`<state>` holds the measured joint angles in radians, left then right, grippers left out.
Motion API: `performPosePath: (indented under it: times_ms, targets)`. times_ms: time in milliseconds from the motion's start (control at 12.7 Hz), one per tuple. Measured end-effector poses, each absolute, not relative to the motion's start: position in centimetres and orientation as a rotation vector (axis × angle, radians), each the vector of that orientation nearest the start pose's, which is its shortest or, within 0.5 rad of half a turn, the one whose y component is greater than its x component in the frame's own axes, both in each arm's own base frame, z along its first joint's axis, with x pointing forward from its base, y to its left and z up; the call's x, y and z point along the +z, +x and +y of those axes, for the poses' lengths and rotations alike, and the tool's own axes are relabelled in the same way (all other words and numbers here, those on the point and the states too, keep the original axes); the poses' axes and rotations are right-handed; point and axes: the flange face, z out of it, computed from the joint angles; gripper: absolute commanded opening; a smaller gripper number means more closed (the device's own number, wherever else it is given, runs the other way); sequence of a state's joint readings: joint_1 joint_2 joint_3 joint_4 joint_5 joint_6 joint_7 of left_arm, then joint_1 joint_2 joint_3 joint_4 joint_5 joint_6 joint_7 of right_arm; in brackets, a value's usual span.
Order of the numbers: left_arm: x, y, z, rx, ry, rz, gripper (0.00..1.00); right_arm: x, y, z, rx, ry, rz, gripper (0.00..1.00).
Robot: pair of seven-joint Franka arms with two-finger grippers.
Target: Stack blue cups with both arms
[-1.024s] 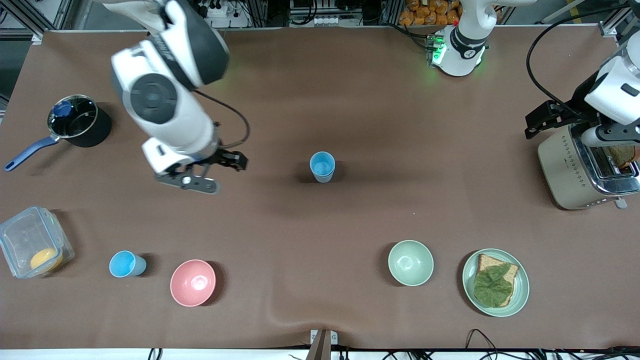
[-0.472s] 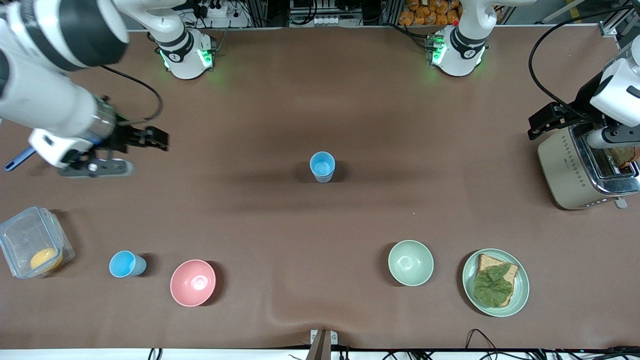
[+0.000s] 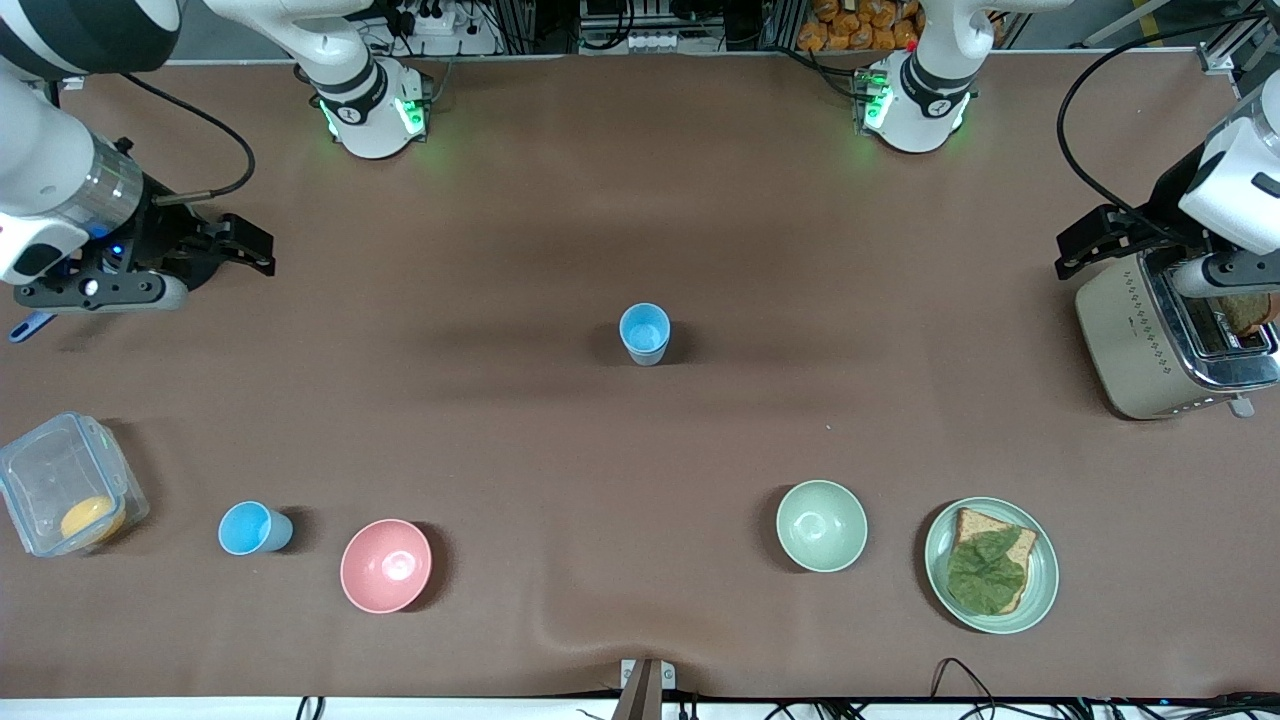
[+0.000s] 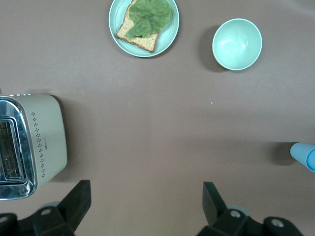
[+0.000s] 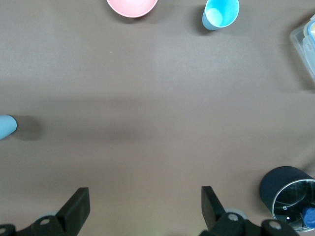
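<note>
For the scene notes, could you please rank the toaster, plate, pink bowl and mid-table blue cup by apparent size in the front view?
1. toaster, partly hidden by the left arm
2. plate
3. pink bowl
4. blue cup

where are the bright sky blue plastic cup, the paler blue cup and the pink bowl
bright sky blue plastic cup (image 3: 248, 527), front view, on its open mouth
paler greyish blue plastic cup (image 3: 643, 331), front view, on its inside
round pink bowl (image 3: 386, 565), front view, on its inner hollow
</note>
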<state>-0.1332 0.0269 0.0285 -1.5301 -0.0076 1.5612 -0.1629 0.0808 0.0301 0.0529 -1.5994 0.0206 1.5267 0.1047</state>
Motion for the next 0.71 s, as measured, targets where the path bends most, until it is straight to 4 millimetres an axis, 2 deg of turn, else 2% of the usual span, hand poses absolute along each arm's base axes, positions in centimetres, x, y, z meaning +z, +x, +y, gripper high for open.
performPosePath:
  times_ms: [315, 709]
  targets:
    - [62.8, 55.9, -6.0, -0.005, -3.148, -0.087, 1.0, 58.8, 55.3, 6.7, 0.164, -3.124, -0.073, 1.0]
    - [62.8, 55.9, -6.0, -0.005, -3.148, -0.082, 1.0, 58.9, 55.6, 3.8, 0.161, -3.119, -0.095, 1.0]
